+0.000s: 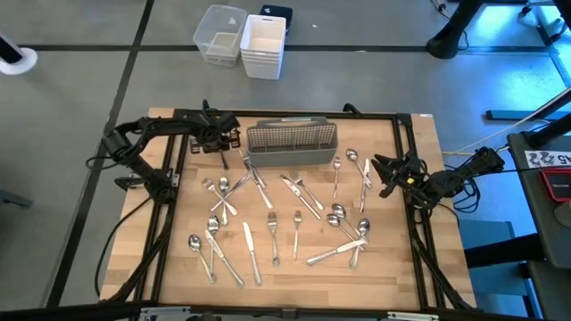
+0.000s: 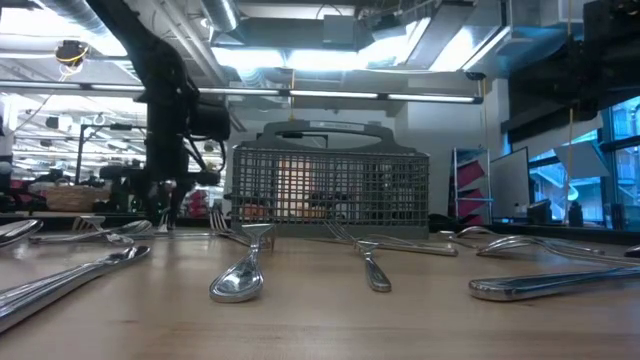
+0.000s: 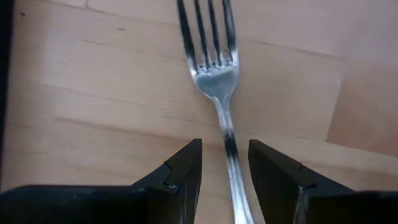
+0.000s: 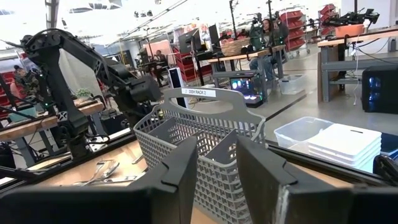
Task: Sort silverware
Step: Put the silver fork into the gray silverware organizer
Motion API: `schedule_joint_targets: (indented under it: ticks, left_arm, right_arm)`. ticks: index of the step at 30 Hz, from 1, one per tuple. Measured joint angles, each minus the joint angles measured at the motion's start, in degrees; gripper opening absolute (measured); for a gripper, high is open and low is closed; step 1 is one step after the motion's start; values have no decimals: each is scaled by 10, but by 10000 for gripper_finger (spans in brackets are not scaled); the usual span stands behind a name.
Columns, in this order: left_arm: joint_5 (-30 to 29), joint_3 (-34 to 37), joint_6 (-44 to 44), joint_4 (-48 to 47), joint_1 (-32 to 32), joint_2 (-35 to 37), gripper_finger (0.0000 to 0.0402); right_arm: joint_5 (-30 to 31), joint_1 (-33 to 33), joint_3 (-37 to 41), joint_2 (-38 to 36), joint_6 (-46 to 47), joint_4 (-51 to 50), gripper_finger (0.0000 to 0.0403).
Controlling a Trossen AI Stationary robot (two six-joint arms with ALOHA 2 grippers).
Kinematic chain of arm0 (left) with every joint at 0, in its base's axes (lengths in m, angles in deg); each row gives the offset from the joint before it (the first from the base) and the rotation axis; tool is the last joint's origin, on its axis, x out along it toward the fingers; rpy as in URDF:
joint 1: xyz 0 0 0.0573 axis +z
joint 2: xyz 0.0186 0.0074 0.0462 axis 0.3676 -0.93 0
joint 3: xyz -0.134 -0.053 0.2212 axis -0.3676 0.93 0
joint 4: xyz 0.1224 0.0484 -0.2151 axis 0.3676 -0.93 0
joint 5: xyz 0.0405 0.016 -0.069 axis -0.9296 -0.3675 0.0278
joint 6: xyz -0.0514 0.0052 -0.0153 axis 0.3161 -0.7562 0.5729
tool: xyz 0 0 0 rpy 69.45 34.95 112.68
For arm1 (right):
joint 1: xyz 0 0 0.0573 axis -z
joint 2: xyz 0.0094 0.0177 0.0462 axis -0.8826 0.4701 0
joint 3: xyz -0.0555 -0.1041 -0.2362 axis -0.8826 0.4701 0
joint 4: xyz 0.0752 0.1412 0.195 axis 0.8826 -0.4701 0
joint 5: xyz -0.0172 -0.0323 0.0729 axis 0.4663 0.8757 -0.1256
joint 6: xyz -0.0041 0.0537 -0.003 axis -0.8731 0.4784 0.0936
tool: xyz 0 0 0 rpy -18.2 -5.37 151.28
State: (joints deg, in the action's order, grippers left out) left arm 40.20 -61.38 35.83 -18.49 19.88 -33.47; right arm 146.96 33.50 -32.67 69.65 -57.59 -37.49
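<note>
Silverware, namely spoons, forks and knives, lies scattered flat on the wooden table. A grey mesh caddy stands at the far middle. My left gripper points down beside the caddy's left end, low over the table and open. Its fingers stand on either side of the handle of a fork that lies flat on the wood, with a gap showing on each side. My right gripper waits level at the table's right side, open with nothing between its fingers, facing the caddy.
Black frame rails run along the table's left and right sides. White plastic bins sit on the floor beyond the far edge. A spoon and other pieces lie near the table's front. People sit in the room behind.
</note>
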Motion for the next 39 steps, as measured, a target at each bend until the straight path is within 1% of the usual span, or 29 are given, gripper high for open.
schedule_joint_targets:
  ticks: [5, 8, 11, 16, 17, 19, 23, 27, 32, 39]
  left_arm:
    - [2, -3, 1, 2, 0, -28, 124]
    - [0, -2, -14, 7, -1, -33, 120]
    - [1, -2, -20, 12, 1, -34, 94]
    - [11, -2, -51, 17, 8, -35, 23]
    - [13, -2, -55, 17, 10, -35, 15]
    - [16, -2, -62, 16, 12, -35, 11]
    - [36, -1, -74, 17, 21, -26, 19]
    - [37, 3, -90, 7, 28, 5, 9]
    - [37, 2, -97, -1, 43, 70, 11]
    - [39, 2, -107, -26, 52, 182, 9]
  right_arm:
    - [0, 0, 0, 0, 0, 0, 113]
    - [0, 0, 0, 0, 0, 0, 113]
    - [0, 0, 0, 0, 0, 0, 113]
    - [0, 0, 0, 0, 0, 0, 113]
    - [0, 0, 0, 0, 0, 0, 113]
    - [0, 0, 0, 0, 0, 0, 113]
    - [0, 0, 0, 0, 0, 0, 113]
    - [0, 0, 0, 0, 0, 0, 113]
    - [0, 0, 0, 0, 0, 0, 113]
    - [0, 0, 0, 0, 0, 0, 113]
